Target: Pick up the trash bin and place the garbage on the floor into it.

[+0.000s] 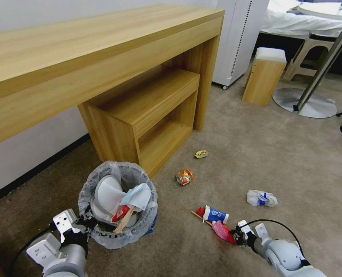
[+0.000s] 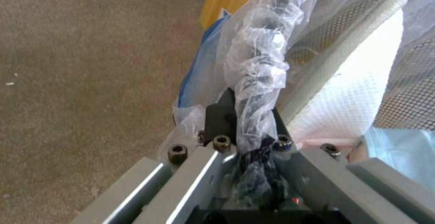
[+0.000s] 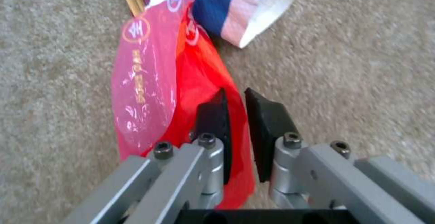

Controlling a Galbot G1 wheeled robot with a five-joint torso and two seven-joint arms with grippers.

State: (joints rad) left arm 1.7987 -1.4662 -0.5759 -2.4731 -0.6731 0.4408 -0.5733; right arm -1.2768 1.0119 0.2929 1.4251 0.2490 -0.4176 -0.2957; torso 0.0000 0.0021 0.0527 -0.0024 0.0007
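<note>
Right pincer (image 3: 236, 108) is closing on glossy red wrapper (image 3: 199, 81); left pincer (image 2: 247, 115) clamps crinkly bin liner (image 2: 258, 64)

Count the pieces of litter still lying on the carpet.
5, perhaps more hidden: yellow wrapper near the shelf, orange can, white-blue wrapper, blue-white cup over a wooden stick, red wrapper at the right gripper.

Lighting is even and bright, with soft shadows under the long light-wood desk (image 1: 101, 57). Head view edges bow outward. Both wrist views are slightly blurred.
</note>
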